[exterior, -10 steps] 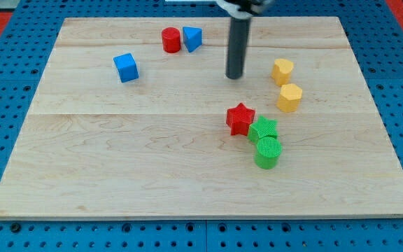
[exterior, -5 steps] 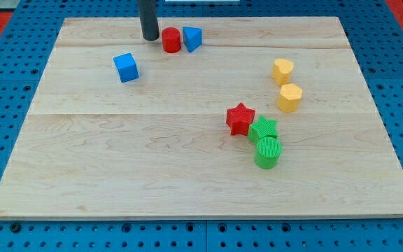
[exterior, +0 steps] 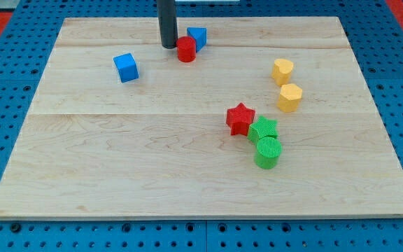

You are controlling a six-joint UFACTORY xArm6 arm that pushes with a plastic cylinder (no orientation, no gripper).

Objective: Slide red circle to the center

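Blue pegboard [exterior: 5, 84] surrounds a pale wooden board [exterior: 152, 161] that fills most of the view. Rod comes down from the view's top; my tip [exterior: 168, 46] rests on the board near its top edge, just left of the red circle [exterior: 186, 50], touching it or nearly so. No jaws on this arm, only the plain rod, so nothing to call open or closed.

Red circle sits high on the board, a little left of the midline, well above the board's middle. Blue block [exterior: 197, 37], shape hard to make out, lies just up and right of the red circle, touching or almost touching it. Blue cube [exterior: 126, 67] stands apart toward the view's left, lower than the tip.

Right side: two yellow blocks, upper one [exterior: 282, 71] above lower one [exterior: 290, 97], close together, shapes rounded with unclear outlines.

Below centre, slightly right: red star [exterior: 240, 118], with green star [exterior: 263, 129] touching it at lower right, and green cylinder [exterior: 267, 152] directly under the green star, touching.
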